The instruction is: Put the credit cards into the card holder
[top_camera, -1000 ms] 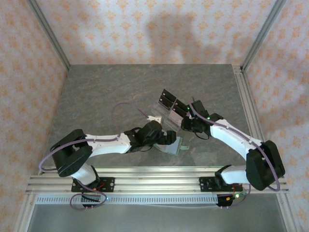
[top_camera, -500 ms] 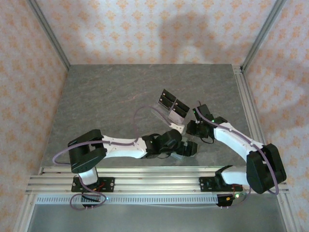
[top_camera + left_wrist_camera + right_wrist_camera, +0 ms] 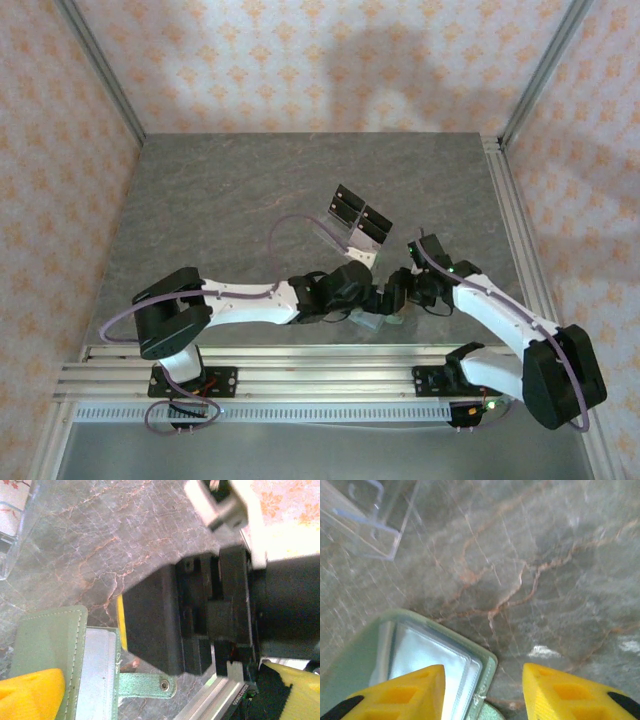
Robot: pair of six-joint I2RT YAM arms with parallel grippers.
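The card holder (image 3: 369, 320) lies opened near the table's front edge, a sage-green wallet (image 3: 47, 640) with a pale glossy inside (image 3: 422, 655) and a snap tab (image 3: 150, 685). My left gripper (image 3: 377, 300) is open wide over it, one yellow fingertip (image 3: 30, 695) above the wallet. My right gripper (image 3: 398, 292) is open too, straddling the wallet's corner (image 3: 482, 695), one finger (image 3: 400, 692) over the pale inside and the other over bare table. It holds nothing. Dark credit cards (image 3: 350, 207) stand in the clear tiered stand (image 3: 345, 232) behind.
The right gripper's black body (image 3: 160, 625) sits close in front of the left wrist camera. The clear stand's corner (image 3: 367, 535) is just beyond the wallet. An aluminium rail (image 3: 320, 365) runs along the front edge. Open marble tabletop (image 3: 230, 190) lies to the left and back.
The left arm swung right and forward to the wallet. The right gripper left the acrylic stand, came down to the wallet's corner and opened wider.
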